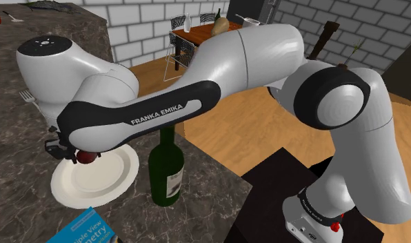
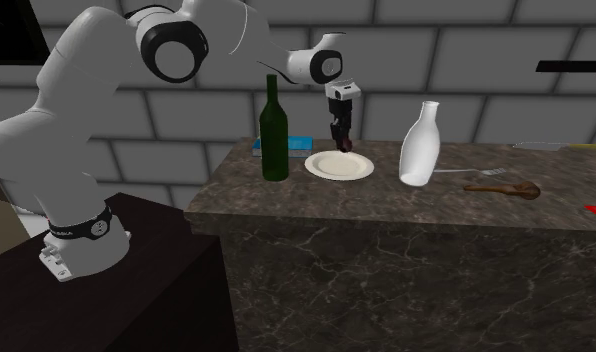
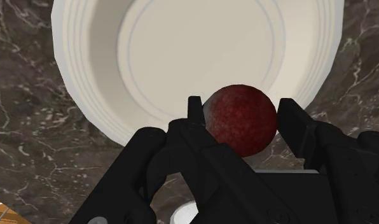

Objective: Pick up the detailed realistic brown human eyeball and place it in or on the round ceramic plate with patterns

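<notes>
Eyeball (image 3: pixel 240 121): dark red, finely mottled.
Plate (image 3: pixel 86 83): cream-white, ringed faintly.
Counter (image 3: pixel 29 127): dark brown, veined in white.
Bottle (image 1: pixel 161 162): dark green, labelled in pale grey.

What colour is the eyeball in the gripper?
The eyeball is a dark, mottled red, not plainly brown; the wrist view shows it best.

It looked like a home kitchen: a dark marbled surface (image 2: pixel 386 205) carried a green wine bottle (image 1: pixel 165 169), a white plate (image 1: pixel 69 186) and a fork (image 1: pixel 27 97). Pale brick walls (image 1: pixel 138 27) enclosed it, and across a wooden floor (image 1: pixel 252 128) stood a small dining table (image 1: pixel 197 32) with wire chairs (image 1: pixel 180 52).
</notes>
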`<control>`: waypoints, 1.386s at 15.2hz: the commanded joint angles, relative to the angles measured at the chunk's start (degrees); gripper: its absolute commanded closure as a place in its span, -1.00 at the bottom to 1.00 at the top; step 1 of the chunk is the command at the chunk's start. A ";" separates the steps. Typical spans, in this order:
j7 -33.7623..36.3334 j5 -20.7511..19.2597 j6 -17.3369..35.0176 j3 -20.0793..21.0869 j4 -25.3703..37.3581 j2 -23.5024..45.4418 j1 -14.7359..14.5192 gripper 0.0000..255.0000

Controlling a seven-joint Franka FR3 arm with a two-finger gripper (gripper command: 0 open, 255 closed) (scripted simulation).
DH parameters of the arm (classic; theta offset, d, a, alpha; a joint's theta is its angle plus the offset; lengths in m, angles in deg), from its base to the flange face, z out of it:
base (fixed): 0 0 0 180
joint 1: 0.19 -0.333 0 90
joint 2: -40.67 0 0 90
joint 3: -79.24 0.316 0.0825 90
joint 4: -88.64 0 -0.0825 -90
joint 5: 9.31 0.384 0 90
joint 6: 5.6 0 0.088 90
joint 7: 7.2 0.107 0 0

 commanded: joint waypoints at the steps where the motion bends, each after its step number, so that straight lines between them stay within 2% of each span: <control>1: 0.06 -0.05 0.58 -0.43 -1.98 2.15 0.16 1.00; 3: -0.01 0.11 0.61 -0.62 -1.99 2.11 0.04 1.00; 4: 0.24 0.16 0.77 -0.47 -2.89 1.37 0.07 -1.00; 5: 0.17 0.43 1.28 -0.24 -4.81 0.00 0.78 -1.00; 9: -0.07 0.23 0.64 -0.77 -1.99 2.08 -0.06 -1.00; 13: -0.82 1.61 -4.14 0.08 -0.55 -1.42 0.07 -1.00; 21: -0.82 1.61 -4.14 0.08 -0.55 -1.42 0.07 -1.00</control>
